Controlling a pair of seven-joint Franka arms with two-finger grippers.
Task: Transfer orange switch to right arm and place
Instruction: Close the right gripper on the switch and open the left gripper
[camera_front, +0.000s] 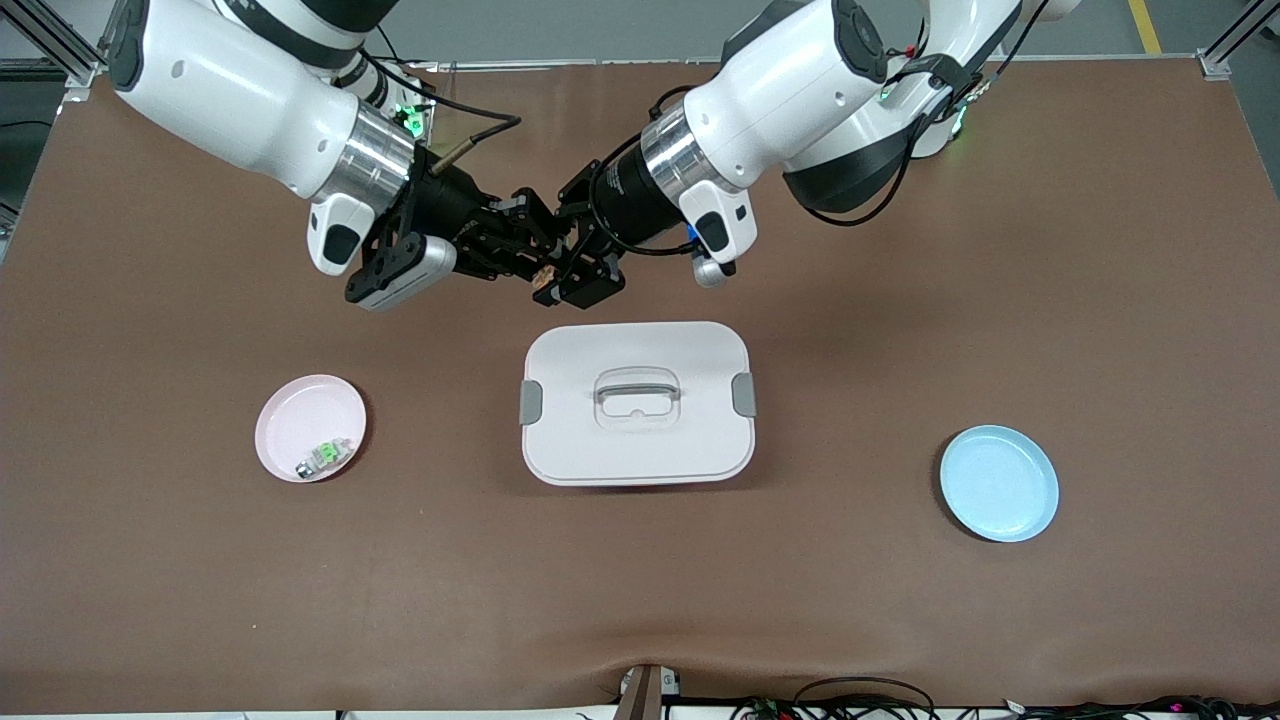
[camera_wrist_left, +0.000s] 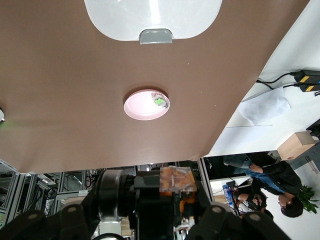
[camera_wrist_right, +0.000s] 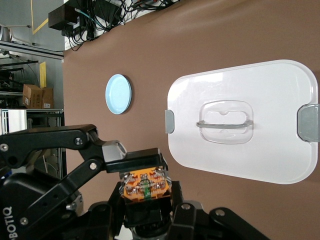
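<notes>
both arms reach inward, wrists angled down. left pincer (camera_front: 572, 262) and right pincer (camera_front: 528, 262) meet tip to tip above the surface, each clamped on the orange switch (camera_front: 545, 275).

The lidded box (camera_front: 638, 403) sits between two plates (camera_front: 310, 428) (camera_front: 999, 483), one holding a small component (camera_front: 325, 455).
</notes>
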